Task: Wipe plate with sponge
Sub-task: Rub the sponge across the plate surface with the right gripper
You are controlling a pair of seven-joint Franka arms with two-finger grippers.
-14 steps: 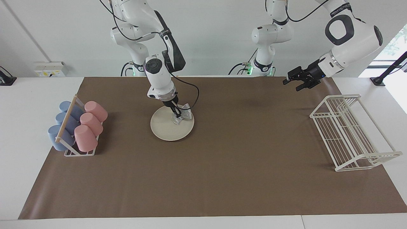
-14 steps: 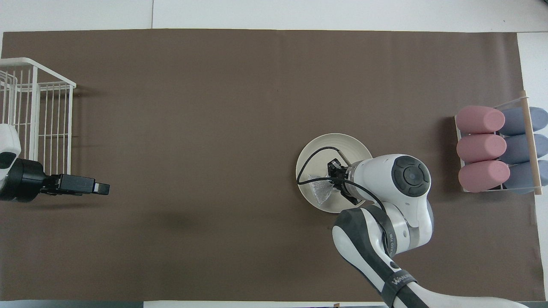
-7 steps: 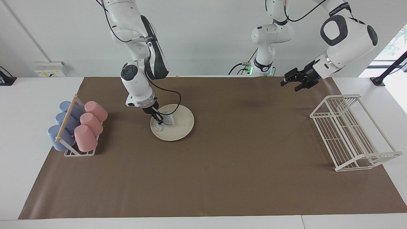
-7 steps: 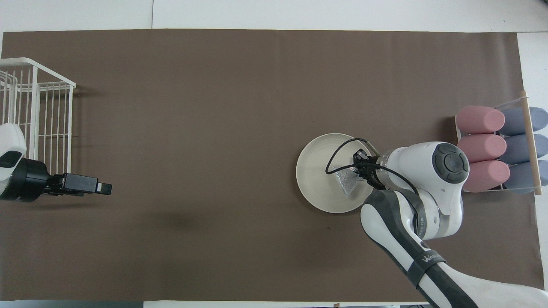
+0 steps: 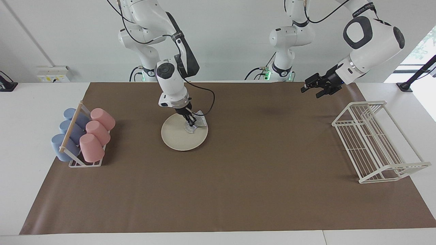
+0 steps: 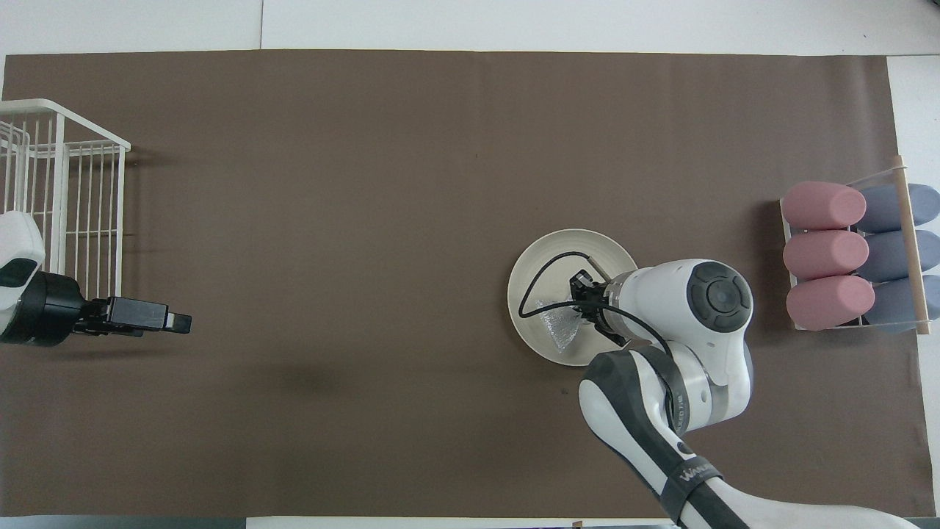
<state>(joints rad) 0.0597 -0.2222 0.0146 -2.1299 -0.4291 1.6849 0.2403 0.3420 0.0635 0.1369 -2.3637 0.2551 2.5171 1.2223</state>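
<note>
Facing view: right gripper (image 5: 190, 123) pinching sponge (image 5: 197, 124), swung back across plate (image 5: 178, 137) toward left-arm end, wiping underway; left gripper (image 5: 315, 85) waits, can't tell.

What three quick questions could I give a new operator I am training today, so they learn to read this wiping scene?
1. Which gripper holds the sponge?
2. True or false: the sponge is on the plate.
3. What stands at the left arm's end of the table?

Key
1. The right gripper, shut on it.
2. True: it rests on the plate's side nearer the robots.
3. The white wire rack; the left gripper hangs in the air near it, idle. The pink cups and blue cups sit at the other end.
</note>
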